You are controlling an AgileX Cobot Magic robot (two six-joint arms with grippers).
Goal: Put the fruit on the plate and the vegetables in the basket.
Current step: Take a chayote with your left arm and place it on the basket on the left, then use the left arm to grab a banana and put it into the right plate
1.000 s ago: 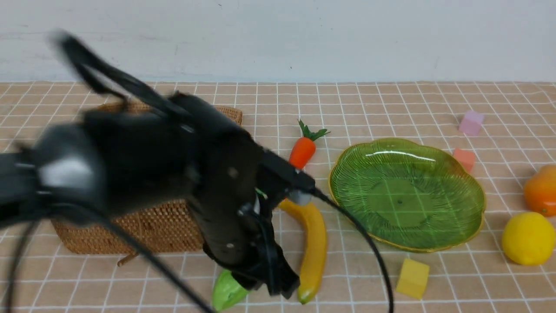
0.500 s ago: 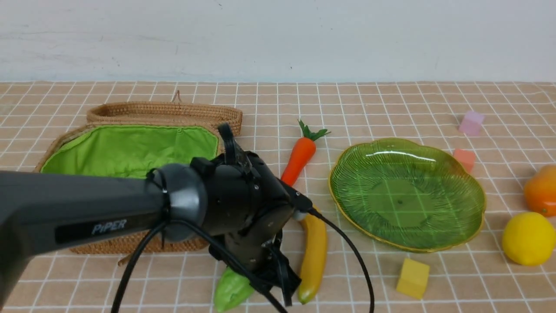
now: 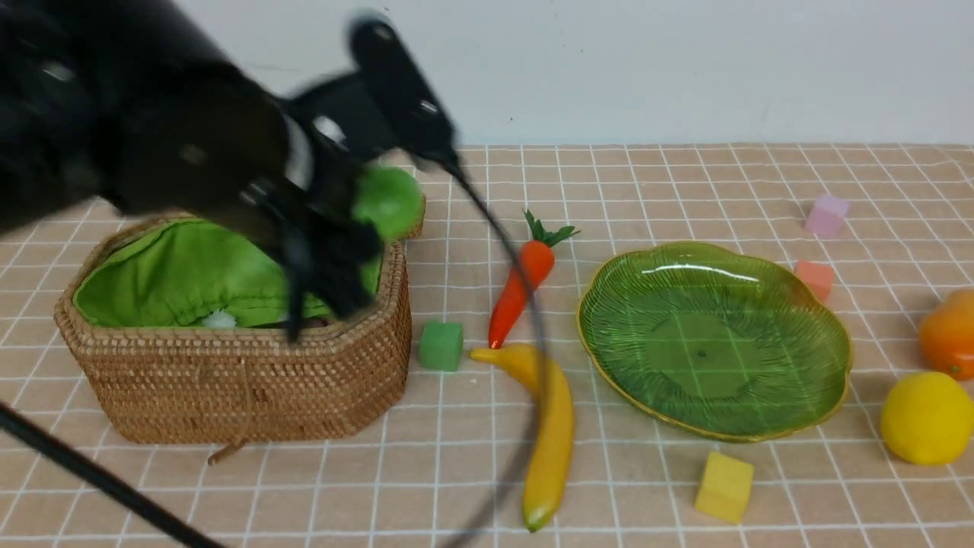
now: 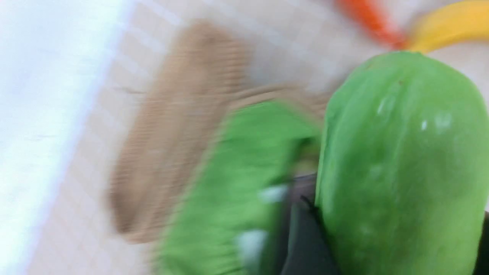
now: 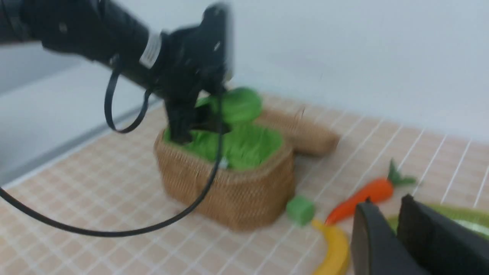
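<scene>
My left gripper is shut on a light green cucumber-like vegetable, held in the air just above the right rim of the wicker basket with its green lining. In the left wrist view the vegetable fills the space between the jaws. The carrot and the banana lie between the basket and the green glass plate, which holds nothing. A lemon and an orange fruit sit at the far right. My right gripper hangs near the plate, a narrow gap between its jaws, holding nothing.
A green cube sits beside the basket's right wall. A yellow cube lies in front of the plate, with a pink cube and a salmon cube behind it. The basket's lid lies open behind the basket. The left arm's cable sweeps over the banana.
My left gripper closed on the green vegetable at the table's front, lifted it, and swung it up and back to above the basket. The green cube has come into sight.
</scene>
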